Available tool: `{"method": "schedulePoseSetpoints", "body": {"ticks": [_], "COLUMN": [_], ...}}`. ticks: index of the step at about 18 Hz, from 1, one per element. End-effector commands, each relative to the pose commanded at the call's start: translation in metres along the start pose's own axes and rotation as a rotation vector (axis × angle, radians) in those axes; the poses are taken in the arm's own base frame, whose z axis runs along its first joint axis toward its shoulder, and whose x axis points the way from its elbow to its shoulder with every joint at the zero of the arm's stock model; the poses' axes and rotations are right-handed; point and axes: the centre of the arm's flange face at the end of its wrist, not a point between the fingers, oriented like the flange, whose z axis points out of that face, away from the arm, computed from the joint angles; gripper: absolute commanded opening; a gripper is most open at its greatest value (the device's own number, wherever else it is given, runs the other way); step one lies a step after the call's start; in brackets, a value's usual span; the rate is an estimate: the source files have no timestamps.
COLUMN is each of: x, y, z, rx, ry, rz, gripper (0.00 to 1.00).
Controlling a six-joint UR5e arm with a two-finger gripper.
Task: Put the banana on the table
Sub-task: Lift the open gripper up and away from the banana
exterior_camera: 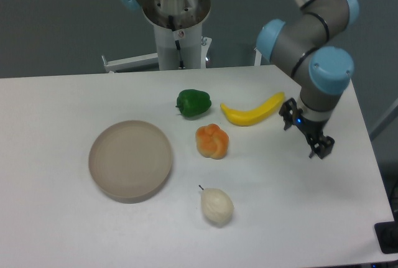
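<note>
My gripper [304, 129] hangs over the right part of the table [56, 231], pointing almost straight down. Two dark fingers visible: one [287, 114] up by the banana's tip, the other [321, 147] lower and to the right. Clear gap of white tabletop between them, so the jaws stand spread apart. Nothing sits in the gap; I hold nothing.

Banana [252, 114]: lies flat on the table just left of my upper finger. Its raised right tip looks very close to that finger; I cannot tell whether they touch. Smooth, glossy, bright yellow, curved like a shallow bowl with both ends turned up. Looks like plastic.

Further left of my fingers, beyond the banana's far end: a green pepper [193, 102], shiny, lumpy, dark green, with a short stem. Near it but apart from the banana.

Below the banana, left of my lower finger: an orange pepper [212, 141], lobed and squat, with a matte to slightly glossy skin.

Well down and left of my fingers: a pear [216, 206], cream-white, rounded, thin dark stem pointing up-left.

Farthest left of my fingers: a round plate [130, 160], beige, dull finish, shallow with a raised rim, empty.

Table surface: plain white, flat, smooth, matte.

My arm: grey tube sections with light blue joint caps.
</note>
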Motion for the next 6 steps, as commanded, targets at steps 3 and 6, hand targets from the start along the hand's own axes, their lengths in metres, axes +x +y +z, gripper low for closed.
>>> {"method": "schedulePoseSetpoints", "body": {"ticks": [3,6], "x": [-0.0036,-0.0030], "y": [-0.0011,-0.0033], "z": [0.0036,0.0063], "rx": [0.002,0.002], "ry": [0.004,0.009], "rz": [-0.006,-0.011], "gripper": [1.00,1.00]}}
